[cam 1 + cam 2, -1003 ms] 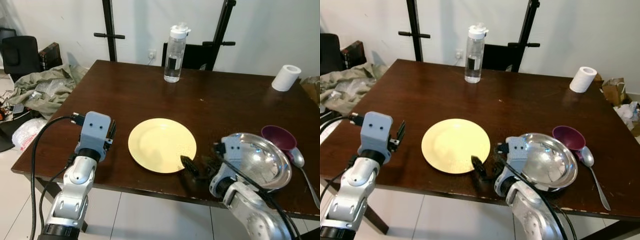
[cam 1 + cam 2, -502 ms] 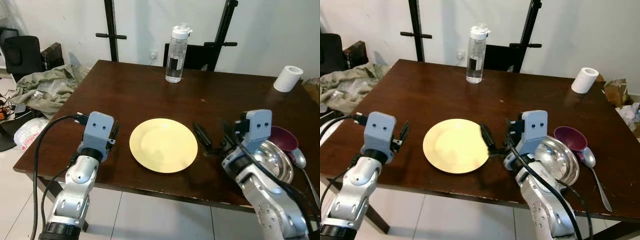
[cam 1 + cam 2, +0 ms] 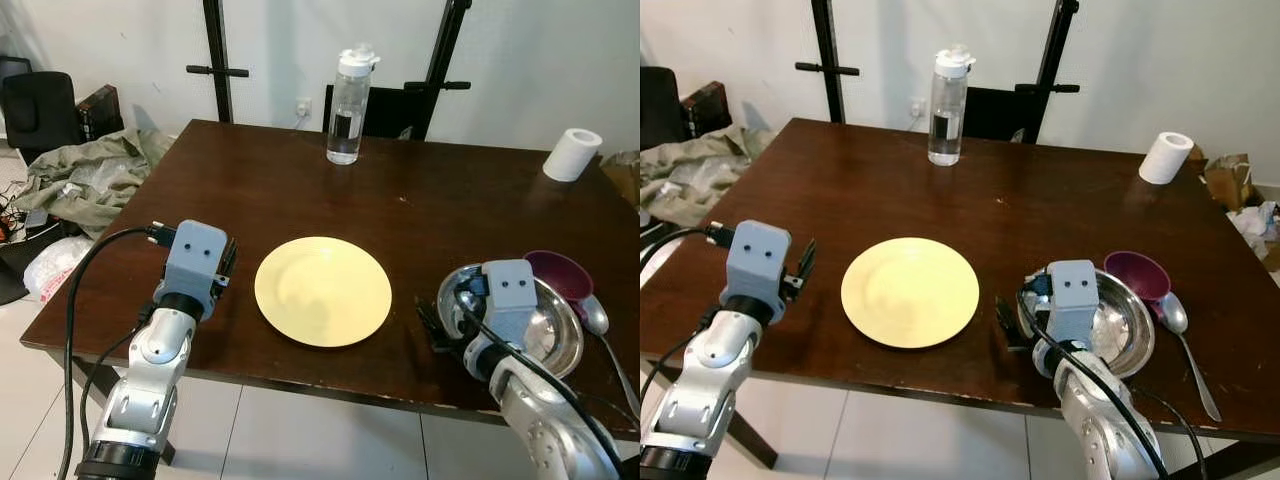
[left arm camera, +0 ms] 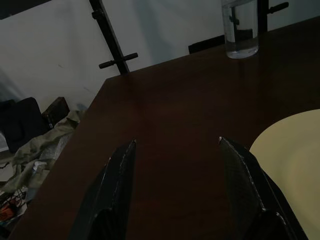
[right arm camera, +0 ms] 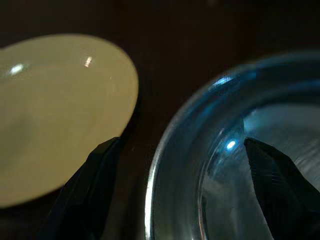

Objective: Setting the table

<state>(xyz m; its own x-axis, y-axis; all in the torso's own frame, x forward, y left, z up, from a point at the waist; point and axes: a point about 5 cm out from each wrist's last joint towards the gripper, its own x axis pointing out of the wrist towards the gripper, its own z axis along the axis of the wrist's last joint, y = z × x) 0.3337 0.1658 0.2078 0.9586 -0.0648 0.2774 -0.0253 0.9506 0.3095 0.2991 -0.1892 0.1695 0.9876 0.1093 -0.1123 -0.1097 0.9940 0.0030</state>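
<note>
We see a dark brown wooden table [image 3: 300, 180] bearing a round pale yellow plate [image 3: 322, 290] near its front edge. Right of the plate sits a shiny round steel bowl [image 3: 555, 335]. Our right gripper [image 5: 175, 190] spreads wide astride the bowl's near rim, one finger inside, gripping nothing. Our left gripper [image 4: 177, 165], open and empty, hovers left of the plate.

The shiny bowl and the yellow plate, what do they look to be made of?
The bowl looks like polished metal, probably stainless steel: its mirror-like inside throws back bright highlights. The plate is plain pale yellow with a soft gloss, likely glazed ceramic or melamine; I can't tell which.
</note>
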